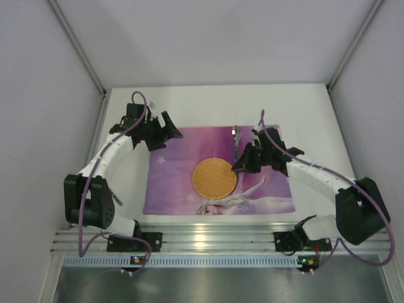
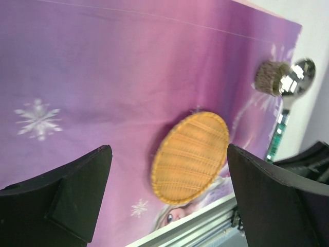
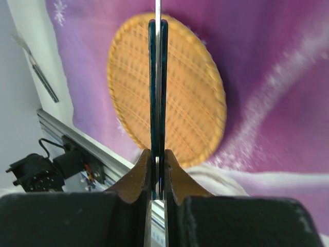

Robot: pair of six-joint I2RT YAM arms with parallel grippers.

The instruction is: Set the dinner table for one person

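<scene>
Over the dinner table [image 1: 208, 101], right gripper [image 3: 157, 159] pinches a spoon [image 3: 157, 77]; left gripper [image 2: 168, 150] spread wide.

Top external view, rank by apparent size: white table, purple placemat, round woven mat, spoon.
1. dinner table
2. purple placemat
3. round woven mat
4. spoon, smallest; its handle end is hidden in the right end effector, so its full length is unsure.

My lab test cell, plain white walls [image 1: 208, 38] boxing in my white dinner table [image 1: 303, 104], aluminium rail [image 1: 214, 235] along its near edge, purple cables [image 1: 80, 240] looping over it
</scene>
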